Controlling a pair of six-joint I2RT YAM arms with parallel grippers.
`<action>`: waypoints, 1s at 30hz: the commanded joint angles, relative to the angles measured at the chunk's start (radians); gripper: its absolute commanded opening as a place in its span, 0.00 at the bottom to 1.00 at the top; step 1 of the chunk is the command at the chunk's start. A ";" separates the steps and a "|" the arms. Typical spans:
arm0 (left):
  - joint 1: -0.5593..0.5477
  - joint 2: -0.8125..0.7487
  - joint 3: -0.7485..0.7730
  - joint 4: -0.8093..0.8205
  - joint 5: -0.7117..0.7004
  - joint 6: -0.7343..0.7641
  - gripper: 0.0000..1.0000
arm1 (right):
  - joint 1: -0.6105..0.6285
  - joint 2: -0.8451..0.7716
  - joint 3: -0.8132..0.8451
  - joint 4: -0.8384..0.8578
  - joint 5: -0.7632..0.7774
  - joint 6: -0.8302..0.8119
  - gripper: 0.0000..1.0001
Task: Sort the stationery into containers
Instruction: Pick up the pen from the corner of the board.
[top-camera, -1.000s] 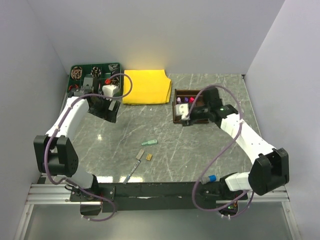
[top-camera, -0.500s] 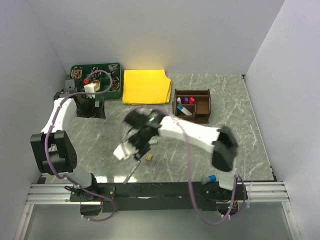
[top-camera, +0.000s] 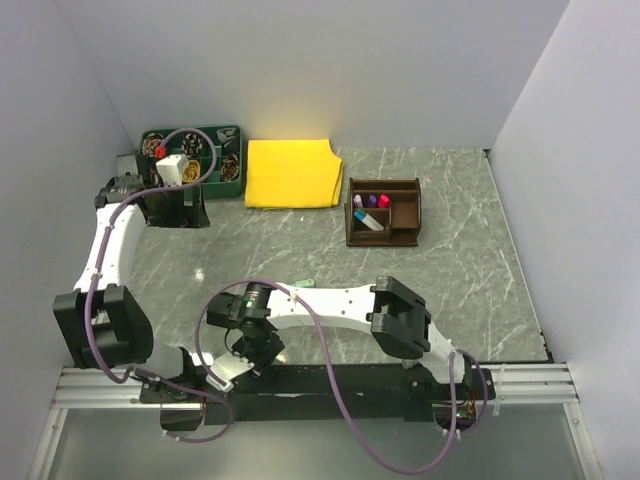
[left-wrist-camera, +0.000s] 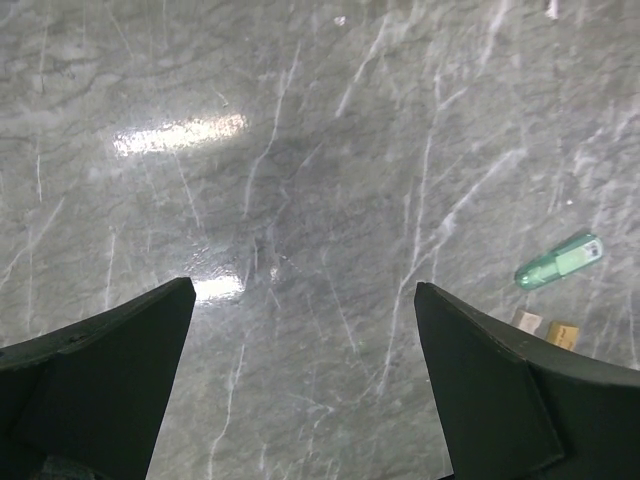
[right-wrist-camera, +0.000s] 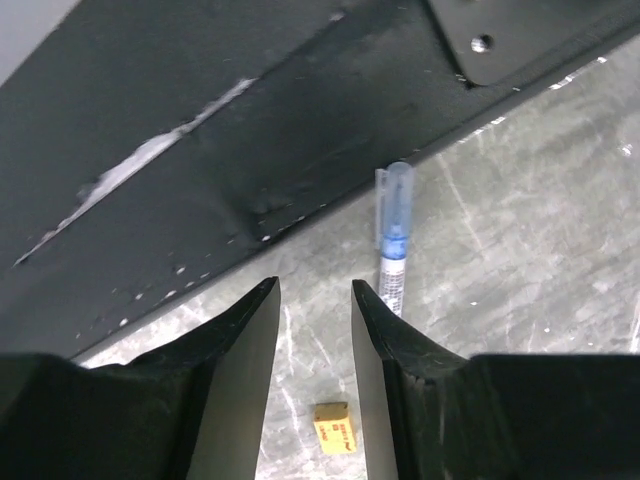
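The dark brown organiser (top-camera: 383, 213) stands at the back right and holds pink- and purple-capped markers and one lying pen. A green marker (top-camera: 305, 283) lies mid-table; it also shows in the left wrist view (left-wrist-camera: 558, 262) beside two tan blocks (left-wrist-camera: 545, 327). My right gripper (top-camera: 252, 347) reaches to the front left edge. In the right wrist view it (right-wrist-camera: 315, 290) is open and empty, with a blue-capped pen (right-wrist-camera: 393, 235) just right of its fingers and a tan eraser (right-wrist-camera: 335, 428) on the table below them. My left gripper (top-camera: 178, 212) hangs open and empty (left-wrist-camera: 305, 288) over bare marble.
A green tray (top-camera: 232, 185) of coiled items sits at the back left, just behind my left gripper. A yellow cloth (top-camera: 290, 172) lies beside it. The black base rail (right-wrist-camera: 200, 150) runs right by the blue-capped pen.
My right arm has swung from the organiser across the table to the front left edge. My left gripper has moved back and left towards the green tray.
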 joint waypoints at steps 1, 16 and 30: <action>0.001 -0.079 -0.008 0.009 0.049 -0.021 0.99 | 0.006 0.030 0.070 0.048 0.019 0.072 0.42; 0.018 -0.068 -0.019 0.004 0.037 -0.010 0.99 | 0.011 0.125 0.082 0.130 0.077 0.108 0.40; 0.023 -0.059 -0.009 0.004 0.032 -0.007 0.99 | 0.008 0.107 -0.023 0.169 0.107 0.080 0.28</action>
